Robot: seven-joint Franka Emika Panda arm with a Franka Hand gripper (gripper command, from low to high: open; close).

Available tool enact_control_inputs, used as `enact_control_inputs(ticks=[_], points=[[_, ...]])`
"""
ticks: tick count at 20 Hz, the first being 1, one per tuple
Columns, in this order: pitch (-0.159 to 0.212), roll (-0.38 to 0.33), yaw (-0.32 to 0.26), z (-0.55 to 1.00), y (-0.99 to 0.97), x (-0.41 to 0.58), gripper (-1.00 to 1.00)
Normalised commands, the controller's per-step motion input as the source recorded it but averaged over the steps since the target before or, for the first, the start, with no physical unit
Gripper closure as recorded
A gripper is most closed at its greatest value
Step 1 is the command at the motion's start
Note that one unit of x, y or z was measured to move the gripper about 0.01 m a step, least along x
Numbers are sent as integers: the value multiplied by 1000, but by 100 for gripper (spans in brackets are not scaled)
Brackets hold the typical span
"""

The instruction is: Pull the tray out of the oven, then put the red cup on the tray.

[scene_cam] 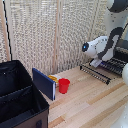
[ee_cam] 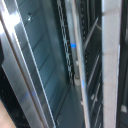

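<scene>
red cup (scene_cam: 64, 85): plain tapered, upright on pale wood table (scene_cam: 90, 100) | tray (scene_cam: 97, 71): dark ribbed metal, well apart from cup, at oven (scene_cam: 120, 57) | end effector: at the tray, grip cannot be told

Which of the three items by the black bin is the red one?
The red cup; the upright panel beside it is blue, the item behind is yellow-orange.

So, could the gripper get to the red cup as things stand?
Probably yes. The red cup stands upright in the open on the wooden table, nothing above it. The arm is over at the tray, so it must swing across.
</scene>
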Motion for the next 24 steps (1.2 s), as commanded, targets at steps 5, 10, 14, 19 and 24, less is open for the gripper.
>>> enact_control_inputs(ticks=[5, 10, 14, 19, 24], points=[[0, -120, -31, -3, 11, 5, 100], [0, -10, -25, 0, -87, 2, 100], [31, 239, 23, 0, -290, 0, 100], [61, 165, 183, 25, 73, 0, 100], [79, 78, 164, 12, 477, 9, 100]])
